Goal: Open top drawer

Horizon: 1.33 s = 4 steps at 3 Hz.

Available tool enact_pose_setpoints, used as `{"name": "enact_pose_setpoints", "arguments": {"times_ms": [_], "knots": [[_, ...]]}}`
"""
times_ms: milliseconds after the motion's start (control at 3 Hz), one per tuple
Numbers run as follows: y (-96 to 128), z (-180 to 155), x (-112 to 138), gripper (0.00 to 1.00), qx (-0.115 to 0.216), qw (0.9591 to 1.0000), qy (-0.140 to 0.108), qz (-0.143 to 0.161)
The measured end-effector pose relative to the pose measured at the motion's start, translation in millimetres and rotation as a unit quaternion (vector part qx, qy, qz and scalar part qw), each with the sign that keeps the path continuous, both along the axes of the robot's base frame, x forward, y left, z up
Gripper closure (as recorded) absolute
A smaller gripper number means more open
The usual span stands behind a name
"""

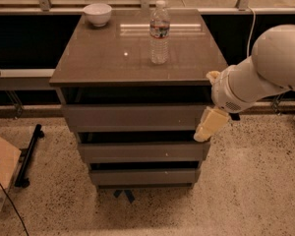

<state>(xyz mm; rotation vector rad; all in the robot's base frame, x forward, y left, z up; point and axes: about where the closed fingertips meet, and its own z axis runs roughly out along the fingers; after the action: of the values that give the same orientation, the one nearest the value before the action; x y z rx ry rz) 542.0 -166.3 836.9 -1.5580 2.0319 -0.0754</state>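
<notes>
The top drawer [132, 117] is the tallest grey-brown flat front, just under the cabinet top, with a dark gap above it. None of its inner box shows. Two shorter drawer fronts [142, 151] sit below it. My gripper [206, 129], cream-coloured on a white arm [265, 68], hangs at the right end of the top drawer front, level with its lower edge and overlapping the cabinet's right front corner. Whether it touches the front I cannot tell.
A clear water bottle [159, 32] stands on the cabinet top [108, 58], and a white bowl [97, 14] sits at its back left. A cardboard box [0, 171] and a black stand [29, 154] lie on the speckled floor to the left. A dark ledge runs behind.
</notes>
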Motion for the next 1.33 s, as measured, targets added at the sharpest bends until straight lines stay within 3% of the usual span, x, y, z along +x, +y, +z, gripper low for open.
{"name": "enact_pose_setpoints", "arguments": {"times_ms": [333, 1333], "knots": [[6, -22, 20, 0.00, 0.012, 0.9998, -0.004, -0.012], [11, -91, 58, 0.00, 0.037, 0.9975, 0.027, -0.054]]}}
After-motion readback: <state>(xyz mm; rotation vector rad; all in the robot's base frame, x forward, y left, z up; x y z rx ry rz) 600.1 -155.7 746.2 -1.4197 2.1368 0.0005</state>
